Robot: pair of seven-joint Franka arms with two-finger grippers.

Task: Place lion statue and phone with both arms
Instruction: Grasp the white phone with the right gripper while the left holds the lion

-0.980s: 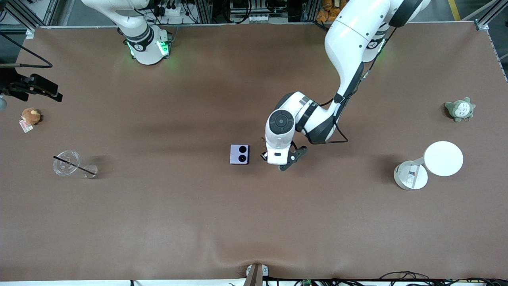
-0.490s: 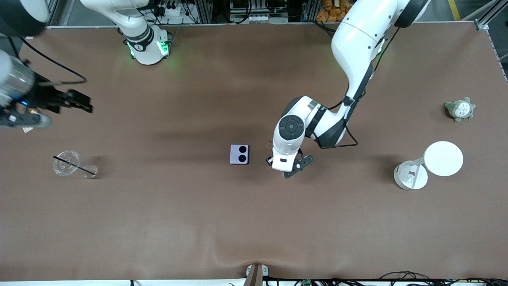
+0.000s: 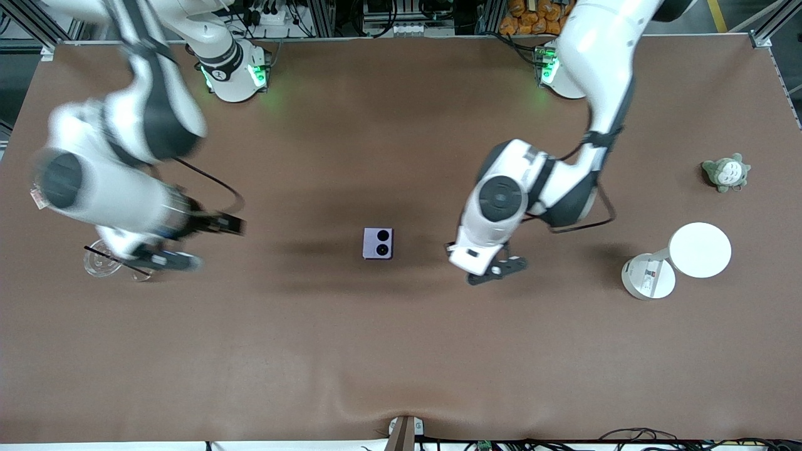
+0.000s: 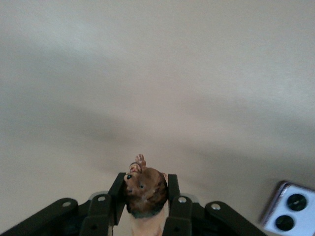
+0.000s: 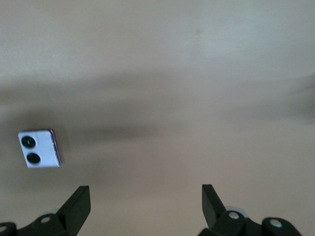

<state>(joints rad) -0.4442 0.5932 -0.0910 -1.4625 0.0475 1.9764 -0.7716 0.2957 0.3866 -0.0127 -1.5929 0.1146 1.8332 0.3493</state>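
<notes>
Gripping the lion statue (image 4: 144, 192) between closed fingers, the left gripper (image 4: 145, 196) hangs over bare table (image 3: 401, 351), at about 3 o'clock from the phone (image 3: 378, 243). The phone lies flat near the table's middle, camera circles up, apart from both grippers. The right gripper (image 5: 145, 201) hangs with fingers spread wide and nothing between them, high over the table at about 9 o'clock from the phone.
</notes>
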